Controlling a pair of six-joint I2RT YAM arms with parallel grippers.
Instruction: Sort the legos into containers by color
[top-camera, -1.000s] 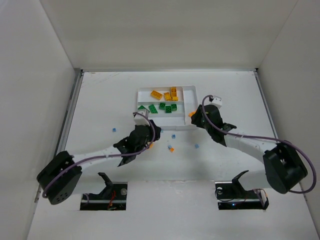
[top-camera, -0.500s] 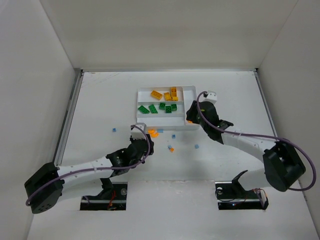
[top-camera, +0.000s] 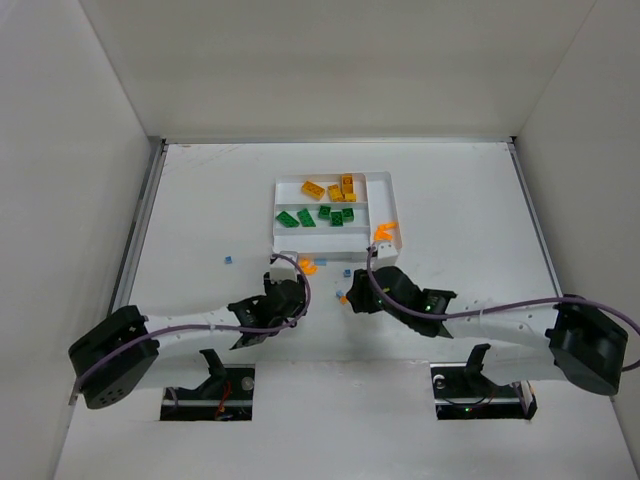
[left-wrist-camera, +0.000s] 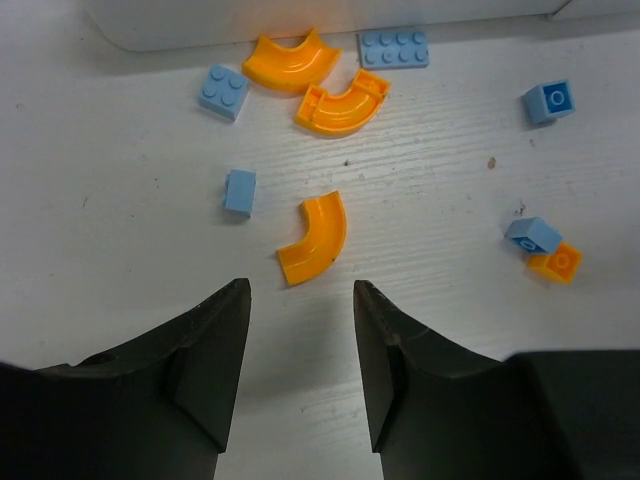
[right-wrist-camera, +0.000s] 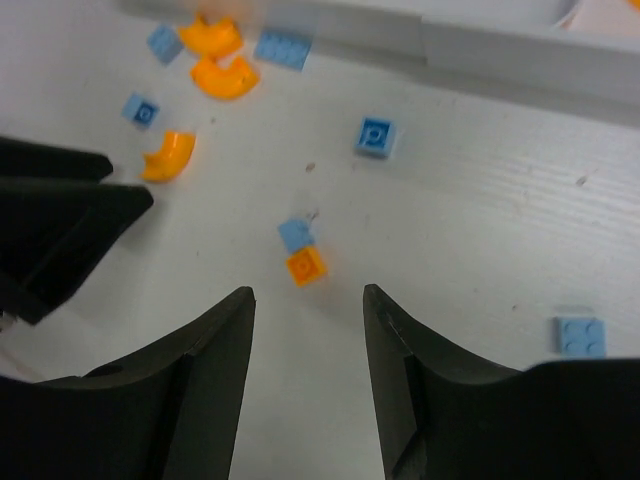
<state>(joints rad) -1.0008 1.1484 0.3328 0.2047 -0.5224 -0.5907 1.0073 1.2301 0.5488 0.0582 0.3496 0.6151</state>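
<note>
Orange is the colour on the move. An orange curved piece (top-camera: 385, 231) now lies at the lower end of the narrow vertical slot on the right of the white tray (top-camera: 277, 205), where the right gripper (top-camera: 352, 294) hung a second ago. I judge it to be freshly dropped there.

That gripper has since swung down to the centre of the top view. Its jaws are released and empty, and its wrist view shows a small orange square brick (right-wrist-camera: 306, 266) touching a light blue brick (right-wrist-camera: 294, 235) just ahead of them.

The left gripper (left-wrist-camera: 300, 288) has drawn back from the tray's lower left corner. Its jaws are spread, holding nothing, and a loose orange curve (left-wrist-camera: 314, 238) sits on the surface just ahead of the gap.

Yellow bricks (top-camera: 335, 188) fill the top slot and green bricks (top-camera: 325, 215) the second. The orange and blue pieces on the surface are what remains, and each arm looks lined up for one.
</note>
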